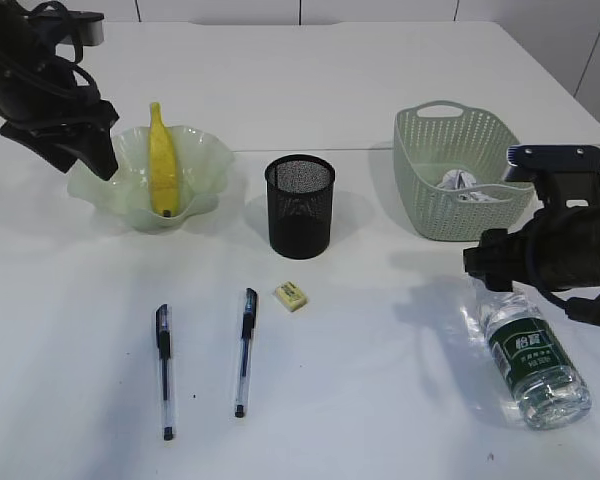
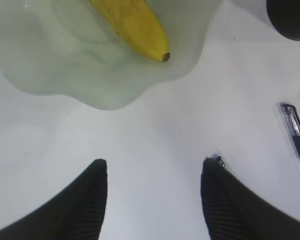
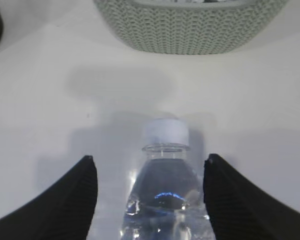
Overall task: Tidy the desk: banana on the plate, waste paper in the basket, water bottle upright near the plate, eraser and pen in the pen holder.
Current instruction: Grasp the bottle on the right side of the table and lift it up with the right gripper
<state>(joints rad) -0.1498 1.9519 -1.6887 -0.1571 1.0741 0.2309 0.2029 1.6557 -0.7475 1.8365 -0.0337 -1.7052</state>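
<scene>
Yellow against pale green, the banana (image 1: 160, 160) already lies in the plate (image 1: 208, 150), and a white crumple that looks like the waste paper (image 1: 462, 184) sits inside the basket (image 1: 420, 180), so those two jobs appear done. Left to do: the bottle (image 1: 530, 355) lies on its side at the desk's (image 1: 380, 400) right edge, well apart from the plate; the eraser (image 1: 291, 295) rests just in front of the pen holder (image 1: 300, 205), and two pens (image 1: 165, 370) (image 1: 245, 350) lie on the desk nearer the camera. The right gripper (image 3: 150, 192) hangs over the bottle's neck, jaws spread wide to either side of the cap (image 3: 165, 131) and apparently not touching it, so the bottle seems to be the step in hand. The left gripper (image 2: 154, 192) hovers by the plate, jaws well apart and empty.
</scene>
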